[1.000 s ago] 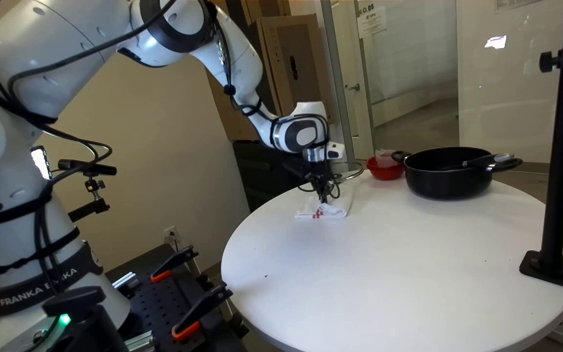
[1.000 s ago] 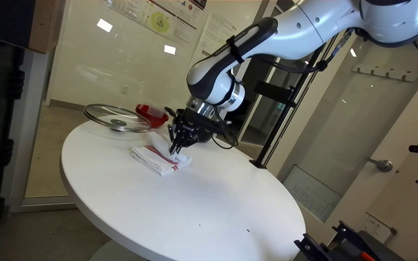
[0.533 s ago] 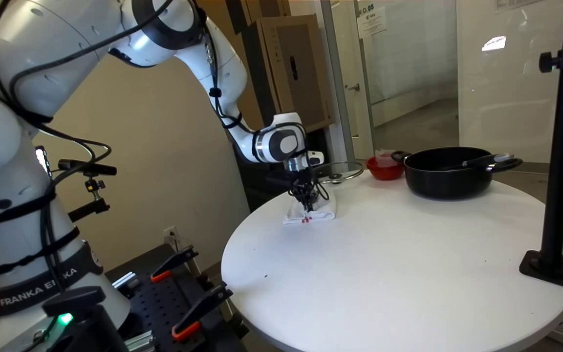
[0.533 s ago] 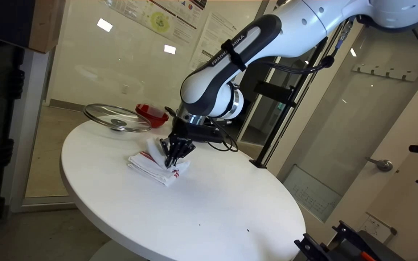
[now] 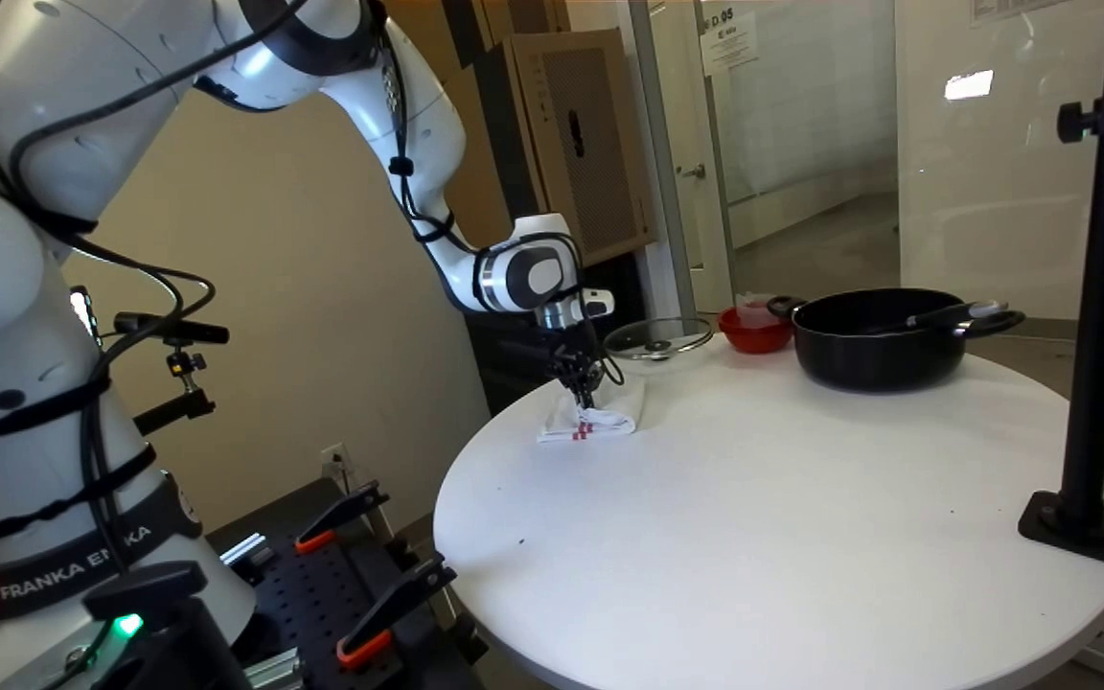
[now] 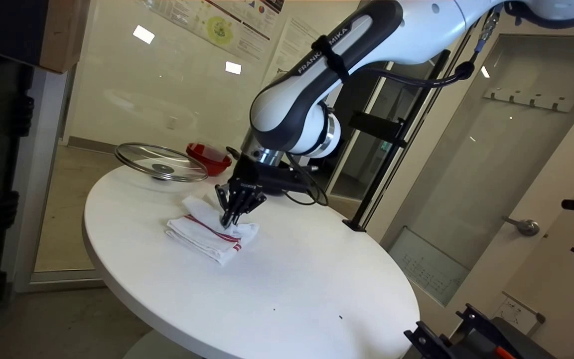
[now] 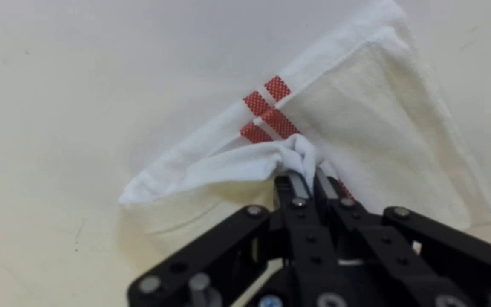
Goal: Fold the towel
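1. Left, wrist view: a free corner of the towel (image 7: 348, 119), on the worktop (image 7: 58, 106), could be rucked under by uneven lowering.
2. Centre: bunched cloth is clamped in the tool (image 7: 312, 179)!
3. Right: flatter layers may be dragged askew, should that pinch be pulled sideways.

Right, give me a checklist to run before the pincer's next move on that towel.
1. Grip: ok, the pincer is closed on a bunched fold of the towel.
2. Edge: ok, no part of the towel overhangs the table in either exterior view.
3. Clearance: ok, the lid and the pan are apart from the towel.
4. Flatness: not ok, the towel is puckered at the pincer.
5. Layers caught: cannot tell, the pincer hides them.
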`<state>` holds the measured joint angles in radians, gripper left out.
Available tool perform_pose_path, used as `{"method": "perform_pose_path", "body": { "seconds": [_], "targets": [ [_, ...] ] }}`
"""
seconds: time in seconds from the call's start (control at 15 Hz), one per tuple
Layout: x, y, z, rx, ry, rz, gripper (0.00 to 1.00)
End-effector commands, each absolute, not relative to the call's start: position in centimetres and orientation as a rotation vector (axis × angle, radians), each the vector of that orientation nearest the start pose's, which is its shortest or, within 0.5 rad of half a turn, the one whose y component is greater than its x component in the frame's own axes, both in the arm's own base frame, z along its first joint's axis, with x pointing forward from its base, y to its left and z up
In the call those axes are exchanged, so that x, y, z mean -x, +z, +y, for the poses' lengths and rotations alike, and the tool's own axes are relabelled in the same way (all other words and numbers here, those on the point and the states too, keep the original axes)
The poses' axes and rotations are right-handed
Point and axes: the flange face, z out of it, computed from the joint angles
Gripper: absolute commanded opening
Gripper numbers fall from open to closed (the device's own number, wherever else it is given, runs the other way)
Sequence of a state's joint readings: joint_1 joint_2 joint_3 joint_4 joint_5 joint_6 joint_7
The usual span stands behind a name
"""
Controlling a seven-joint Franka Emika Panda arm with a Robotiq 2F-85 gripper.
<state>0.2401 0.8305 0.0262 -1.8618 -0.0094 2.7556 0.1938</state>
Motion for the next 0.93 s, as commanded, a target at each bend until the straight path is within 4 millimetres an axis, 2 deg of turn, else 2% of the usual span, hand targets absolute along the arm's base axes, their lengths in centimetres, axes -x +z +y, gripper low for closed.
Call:
{"method": "perform_pose_path", "body": {
  "seconds": [0.0,0.33,0.73,0.8,0.87],
  "targets": [
    [-59.0,11.2,16.9,3.051,-0.148,-0.089,0.04],
    [-57.4,12.7,17.9,3.049,-0.133,-0.134,0.04],
    [-54.0,11.0,19.4,3.065,-0.066,-0.24,0.05],
    [-53.4,10.3,19.6,3.067,-0.061,-0.272,0.32],
    [-52.6,9.7,19.9,3.067,-0.039,-0.309,0.33]
  ]
}}
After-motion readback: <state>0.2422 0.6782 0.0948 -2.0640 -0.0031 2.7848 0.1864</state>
